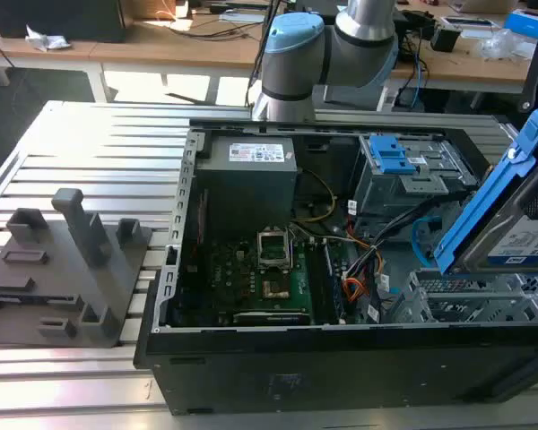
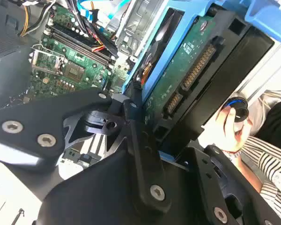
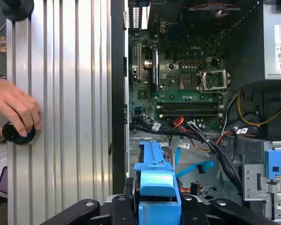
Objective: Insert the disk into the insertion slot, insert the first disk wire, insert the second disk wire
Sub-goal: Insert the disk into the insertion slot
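Tangled cables (image 1: 363, 269) crowd the gap beside the insertion slot (image 1: 466, 305) — open room lies over the motherboard (image 1: 251, 269).

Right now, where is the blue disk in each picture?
Exterior view: the disk hangs tilted at the exterior view's right edge, above the silver drive cage.
Second wrist view: its green underside faces the camera, close up.
First wrist view: its blue handle shows end-on.
Shared landmark: the green motherboard.

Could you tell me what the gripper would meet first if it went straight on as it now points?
Probably the silver drive cage beyond the disk that the gripper holds, though depth is unclear.
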